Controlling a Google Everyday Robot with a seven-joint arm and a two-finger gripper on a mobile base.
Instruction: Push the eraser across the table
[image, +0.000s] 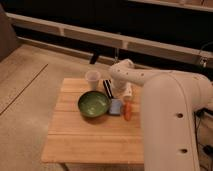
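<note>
1. A small square tabletop (80, 142) of light wood planks stands on a speckled floor (25, 85).
2. A big white robot arm (170, 115) comes in from the right side of the picture. It bends over the far part of the tabletop.
3. The claw (115, 90) is at the end of the arm. It hangs low over the far part of the tabletop, just to the right of the eraser in the picture.
4. I cannot tell if the claw is open or closed, because the round end of the arm hides most of it.
5. The eraser (107, 88) is a small black block. It lies flat on the tabletop near the far edge, between the white cup and the claw.
6. The eraser is right next to the claw. I cannot tell if the two touch.
7. The white cup (92, 79) stands upright just left of the eraser, close to the far edge.
8. A green bowl (93, 104) sits in front of the cup and the eraser, nearer to the camera.
9. A light-blue square pad (116, 106) lies just beside the bowl, on its right.
10. A small orange thing (128, 111) lies just right of the pad. I cannot tell what it is.
11. A small white block (129, 90) sits behind the orange thing, close under the arm.
</note>
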